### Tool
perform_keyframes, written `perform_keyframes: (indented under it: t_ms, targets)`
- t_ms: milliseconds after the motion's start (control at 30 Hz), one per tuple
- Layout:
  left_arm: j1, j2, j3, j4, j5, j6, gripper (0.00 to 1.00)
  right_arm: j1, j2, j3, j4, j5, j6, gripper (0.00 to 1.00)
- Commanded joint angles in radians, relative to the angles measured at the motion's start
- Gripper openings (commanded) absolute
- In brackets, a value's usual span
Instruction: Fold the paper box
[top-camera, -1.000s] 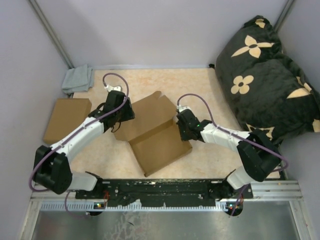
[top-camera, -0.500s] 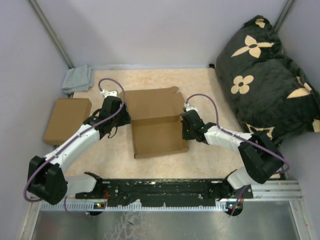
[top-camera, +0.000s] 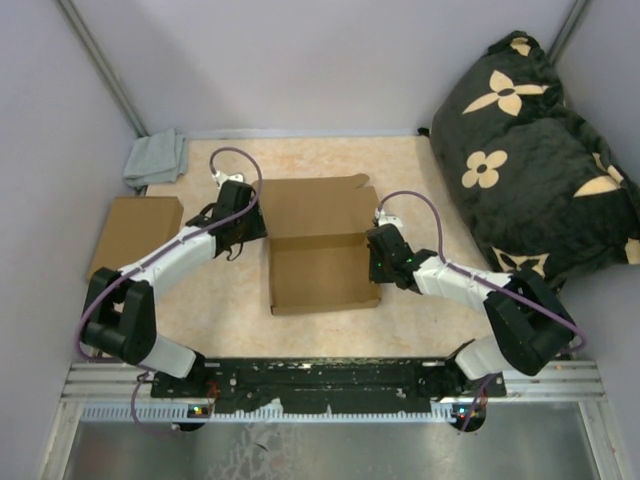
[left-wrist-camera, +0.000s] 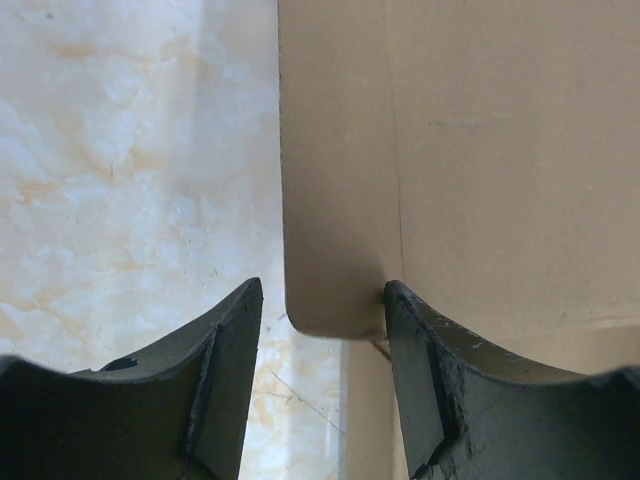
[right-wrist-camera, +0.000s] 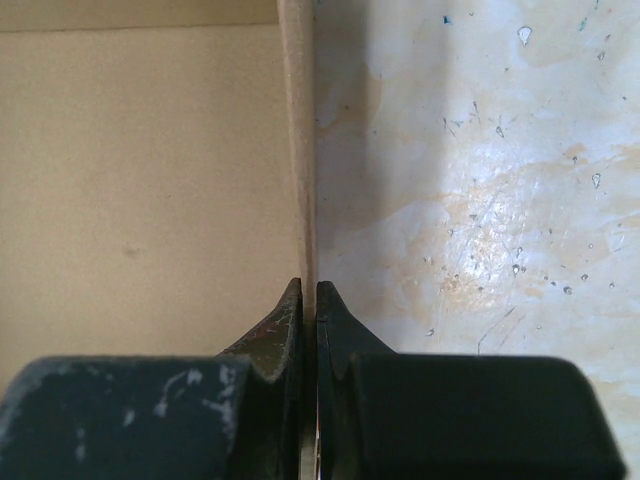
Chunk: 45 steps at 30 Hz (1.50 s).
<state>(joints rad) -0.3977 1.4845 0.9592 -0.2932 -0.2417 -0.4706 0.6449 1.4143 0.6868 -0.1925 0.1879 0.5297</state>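
On the table (top-camera: 225, 300) we note the box (top-camera: 315, 270) — right gripper (right-wrist-camera: 309, 300) clamped on its wall, left gripper (left-wrist-camera: 322, 300) with jaws apart, astride its edge.

The paper box (top-camera: 315, 255) is made of thin brown cardboard, matt and smooth. The table (top-camera: 220, 300) is covered in a marbled beige surface with a faint sheen. The left gripper (left-wrist-camera: 320, 300) and right gripper (right-wrist-camera: 308, 300) are moulded in matt black plastic, the right scuffed grey. The grey cloth (top-camera: 157, 157) and the black cushion (top-camera: 540, 150) are seen as soft, matt fabric.
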Motion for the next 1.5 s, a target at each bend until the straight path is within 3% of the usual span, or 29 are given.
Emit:
perform_keyframes:
  t_ms: [0, 100, 267, 500, 600, 667, 767, 800, 933, 967, 1000, 1067, 1133, 1267, 1467]
  targets:
    - [0.030, 0.010, 0.040, 0.083, 0.001, 0.024, 0.58, -0.001, -0.020, -0.001, -0.025, 0.043, 0.006, 0.00]
    - [0.068, 0.038, 0.052, 0.125, 0.038, 0.039, 0.59, 0.000, -0.019, -0.006, -0.022, 0.041, 0.006, 0.00]
    - [0.146, 0.057, 0.015, 0.293, 0.216, 0.032, 0.57, -0.001, -0.024, -0.008, -0.027, 0.035, 0.001, 0.00]
    - [0.158, 0.179, 0.105, 0.350, 0.377, 0.051, 0.51, 0.000, -0.014, 0.008, -0.034, 0.033, -0.010, 0.00]
    - [0.158, 0.230, 0.148, 0.338, 0.401, 0.059, 0.45, -0.001, -0.007, 0.013, -0.033, 0.030, -0.011, 0.00]
    - [0.158, 0.252, 0.170, 0.323, 0.399, 0.072, 0.34, -0.001, 0.002, 0.015, -0.034, 0.027, -0.014, 0.00]
    - [0.159, 0.248, 0.181, 0.319, 0.390, 0.088, 0.05, -0.001, 0.021, 0.021, -0.035, 0.024, -0.016, 0.00]
    - [0.159, 0.238, 0.178, 0.318, 0.385, 0.095, 0.01, -0.001, 0.028, 0.024, -0.035, 0.022, -0.017, 0.00]
    - [0.151, 0.150, 0.094, 0.405, 0.358, 0.117, 0.00, -0.001, 0.049, 0.047, -0.043, 0.001, -0.025, 0.00]
    - [0.145, 0.115, 0.028, 0.457, 0.346, 0.126, 0.00, 0.000, 0.052, 0.060, -0.045, -0.016, -0.029, 0.05]
    - [0.138, 0.077, -0.030, 0.515, 0.328, 0.136, 0.00, 0.000, 0.051, 0.072, -0.055, -0.033, -0.036, 0.18]
    - [0.117, 0.000, -0.138, 0.649, 0.292, 0.169, 0.00, -0.001, 0.030, 0.101, -0.088, -0.055, -0.046, 0.52]
    - [0.094, -0.071, -0.229, 0.755, 0.265, 0.197, 0.00, -0.001, -0.020, 0.126, -0.128, -0.060, -0.059, 0.67]
    - [0.050, -0.176, -0.369, 0.943, 0.272, 0.252, 0.00, -0.005, -0.128, 0.229, -0.242, -0.045, -0.132, 0.78]
    - [-0.009, -0.325, -0.537, 1.175, 0.294, 0.276, 0.00, -0.068, -0.188, 0.427, -0.393, -0.059, -0.274, 0.80]
